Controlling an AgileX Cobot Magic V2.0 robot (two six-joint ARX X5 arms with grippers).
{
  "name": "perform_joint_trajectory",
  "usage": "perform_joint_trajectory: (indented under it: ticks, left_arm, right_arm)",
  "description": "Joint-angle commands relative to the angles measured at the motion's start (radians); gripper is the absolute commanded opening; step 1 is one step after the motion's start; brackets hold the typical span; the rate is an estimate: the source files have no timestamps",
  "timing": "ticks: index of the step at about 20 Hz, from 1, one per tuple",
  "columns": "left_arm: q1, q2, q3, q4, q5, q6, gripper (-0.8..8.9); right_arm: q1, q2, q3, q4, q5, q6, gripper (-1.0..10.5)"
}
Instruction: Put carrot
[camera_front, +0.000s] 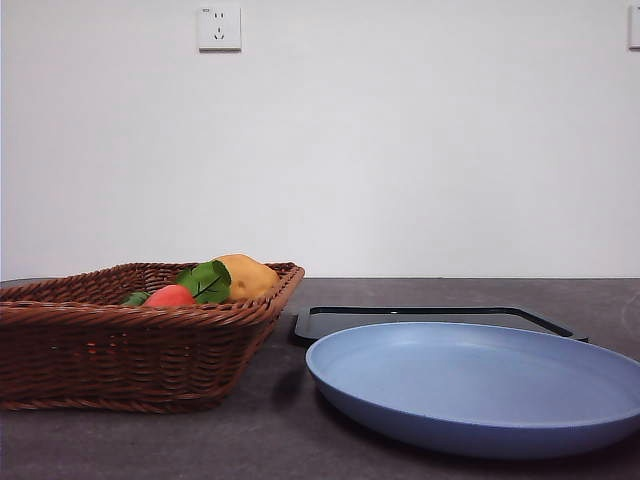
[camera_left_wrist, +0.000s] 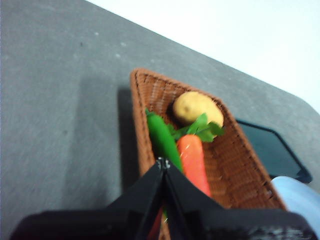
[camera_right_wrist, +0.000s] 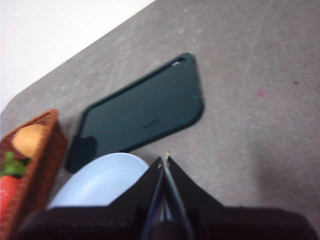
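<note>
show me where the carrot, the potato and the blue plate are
carrot (camera_left_wrist: 192, 160), left wrist view, middle of its orange body
potato (camera_left_wrist: 195, 106), left wrist view, its rounded top
blue plate (camera_front: 480, 380), front view, bare inner surface

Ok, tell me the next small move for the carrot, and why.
Probably open the left gripper and lower it onto the carrot. Its jaws are shut above the basket, where the carrot lies untouched between a green vegetable and the potato; the blue plate is bare.
</note>
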Motion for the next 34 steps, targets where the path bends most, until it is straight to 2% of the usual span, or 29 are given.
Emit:
perform_joint_trajectory:
  ticks: [1,6,8,11,15,17,20,21,24,29,34]
  left_arm:
    - [-0.001,0.062,0.051,0.035,0.032,0.001,0.07]
    - [-0.009,0.214,0.149,0.035,0.06,0.01,0.07]
    - [-0.024,0.314,0.203,0.032,0.1,0.05,0.07]
    - [-0.062,0.484,0.305,-0.028,0.187,0.122,0.07]
    - [-0.16,0.678,0.447,-0.148,0.182,0.224,0.07]
    - [-0.204,0.745,0.488,-0.152,0.184,0.235,0.07]
    - [-0.253,0.799,0.504,-0.144,0.184,0.235,0.14]
    - [-0.267,0.809,0.504,-0.145,0.184,0.235,0.53]
    - [-0.29,0.819,0.504,-0.144,0.181,0.234,2.52]
    - [-0.296,0.819,0.504,-0.144,0.181,0.232,2.6]
    - [-0.296,0.819,0.504,-0.145,0.181,0.232,2.6]
  right_arm:
    - [0.002,0.061,0.068,-0.013,-0.017,-0.004,0.0]
    - [0.002,0.209,0.182,-0.064,-0.072,-0.063,0.0]
    - [0.002,0.305,0.245,-0.09,-0.09,-0.102,0.0]
    - [0.002,0.447,0.314,-0.114,-0.164,-0.156,0.0]
    - [0.002,0.613,0.34,-0.125,-0.283,-0.19,0.0]
    - [0.003,0.684,0.34,-0.136,-0.314,-0.212,0.1]
    - [0.003,0.761,0.34,-0.137,-0.317,-0.219,0.9]
    - [0.003,0.787,0.34,-0.137,-0.316,-0.221,1.1]
    - [0.01,0.862,0.34,-0.136,-0.31,-0.231,1.3]
    - [0.055,1.018,0.34,-0.077,-0.283,-0.24,1.3]
    - [0.057,1.111,0.34,-0.018,-0.267,-0.224,1.3]
